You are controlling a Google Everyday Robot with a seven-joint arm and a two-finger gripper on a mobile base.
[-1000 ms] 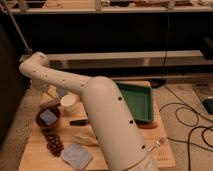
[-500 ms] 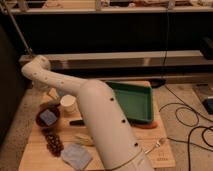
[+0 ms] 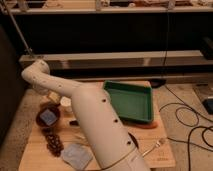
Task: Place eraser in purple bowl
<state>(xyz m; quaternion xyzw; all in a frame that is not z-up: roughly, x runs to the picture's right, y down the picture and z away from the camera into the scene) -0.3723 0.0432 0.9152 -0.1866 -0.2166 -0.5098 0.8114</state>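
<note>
Since a moment ago the arm (image 3: pixel 97 122) has dipped over the wooden counter (image 3: pixel 162 150); I see the claw (image 3: pixel 52 96), spread apart, just above the purple bowl (image 3: pixel 39 119) at left, dark shelving (image 3: pixel 125 59) behind.

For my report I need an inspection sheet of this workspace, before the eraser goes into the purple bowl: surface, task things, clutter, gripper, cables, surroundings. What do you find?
Surface: wooden table, crowded on its left half.
Job's things: purple bowl near the left edge, with a grey-blue square thing in it; the eraser cannot be identified with certainty.
Clutter: green tray, white cup, dark lumpy cluster, grey-blue cloth, fork.
Gripper: the gripper seems to sit low at the table's left rear, just behind the bowl, mostly hidden by the white arm.
Cables: black cables looped on the floor, right of the table.
Surroundings: long shelves behind the table.
</note>
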